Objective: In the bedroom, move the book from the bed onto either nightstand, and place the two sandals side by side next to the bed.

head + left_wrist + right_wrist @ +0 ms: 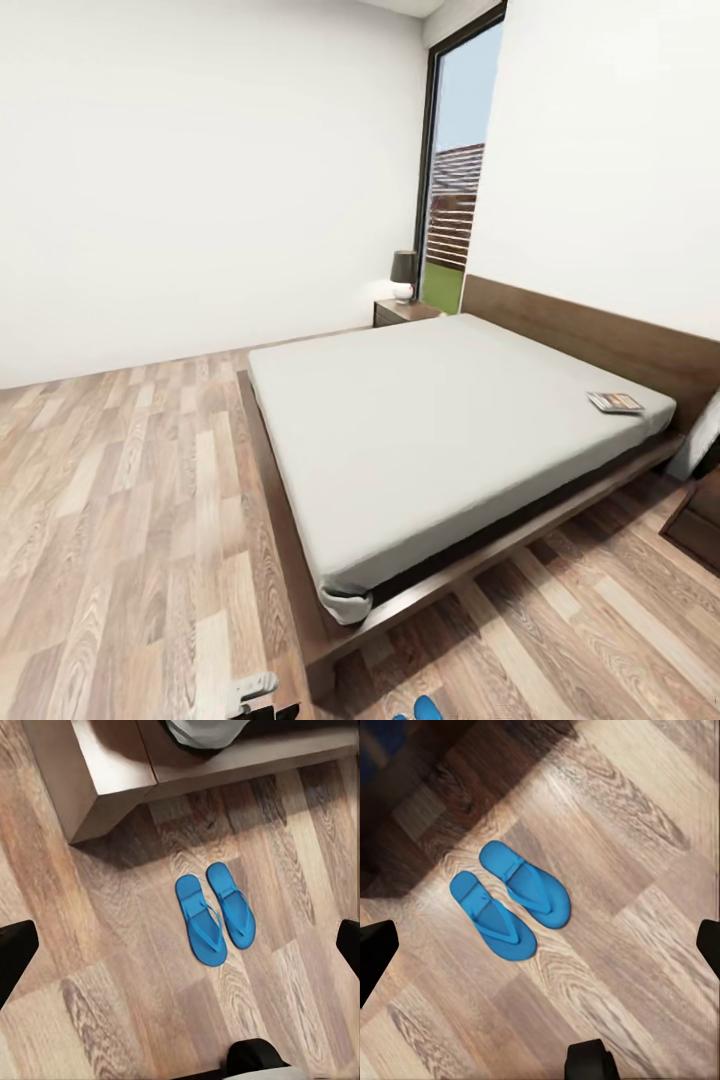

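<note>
Already the sandals [214, 913] lie side by side on the floor [112, 967] near the bed [420, 440] corner. On the mattress, the book [614, 402] rests by the headboard [600, 335]. Both grippers spread wide, empty.

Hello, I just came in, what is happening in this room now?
A two-armed robot stands at the foot corner of the bed, holding nothing. The two blue sandals lie side by side on the wood floor near that corner. Both wrist cameras look down on them, and each pincer's fingers sit wide apart at the picture edges, so both look open. The book lies on the mattress near the headboard. A nightstand with a lamp stands at the far side.
</note>
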Tool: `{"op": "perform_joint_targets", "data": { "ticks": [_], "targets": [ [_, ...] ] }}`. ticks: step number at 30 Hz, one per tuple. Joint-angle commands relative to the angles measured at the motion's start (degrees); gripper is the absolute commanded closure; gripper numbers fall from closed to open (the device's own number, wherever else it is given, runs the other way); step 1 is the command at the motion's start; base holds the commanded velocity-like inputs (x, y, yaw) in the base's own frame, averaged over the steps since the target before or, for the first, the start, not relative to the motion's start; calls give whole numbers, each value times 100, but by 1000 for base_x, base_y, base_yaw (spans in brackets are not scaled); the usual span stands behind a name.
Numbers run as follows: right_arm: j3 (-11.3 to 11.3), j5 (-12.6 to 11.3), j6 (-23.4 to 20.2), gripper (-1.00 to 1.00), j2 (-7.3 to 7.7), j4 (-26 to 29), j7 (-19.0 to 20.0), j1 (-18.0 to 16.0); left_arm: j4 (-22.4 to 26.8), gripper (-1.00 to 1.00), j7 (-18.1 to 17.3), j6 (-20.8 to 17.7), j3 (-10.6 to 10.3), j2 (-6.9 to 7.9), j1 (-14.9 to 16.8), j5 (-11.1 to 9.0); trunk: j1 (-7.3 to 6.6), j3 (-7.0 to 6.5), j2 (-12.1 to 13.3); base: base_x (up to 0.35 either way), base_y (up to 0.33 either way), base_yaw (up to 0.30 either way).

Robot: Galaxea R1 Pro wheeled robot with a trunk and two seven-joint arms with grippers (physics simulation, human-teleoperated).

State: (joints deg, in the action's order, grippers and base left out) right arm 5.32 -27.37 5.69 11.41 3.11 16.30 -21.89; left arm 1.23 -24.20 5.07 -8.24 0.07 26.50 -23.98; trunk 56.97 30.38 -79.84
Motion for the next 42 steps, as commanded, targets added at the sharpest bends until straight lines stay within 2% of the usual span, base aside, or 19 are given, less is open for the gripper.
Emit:
{"op": "perform_joint_targets", "data": {
  "ticks": [1, 42],
  "targets": [
    [48, -58, 20, -100, 0, -11, 23, -7, -8, -100, -14, 29, -48, 1, 4, -45, 0, 5, -3, 0, -26, -300],
    [48, -58, 20, -100, 1, -12, 24, -7, -8, -100, -14, 29, -47, 1, 4, -45, 0, 5, -3, 0, -1, -300]
  ]
}}
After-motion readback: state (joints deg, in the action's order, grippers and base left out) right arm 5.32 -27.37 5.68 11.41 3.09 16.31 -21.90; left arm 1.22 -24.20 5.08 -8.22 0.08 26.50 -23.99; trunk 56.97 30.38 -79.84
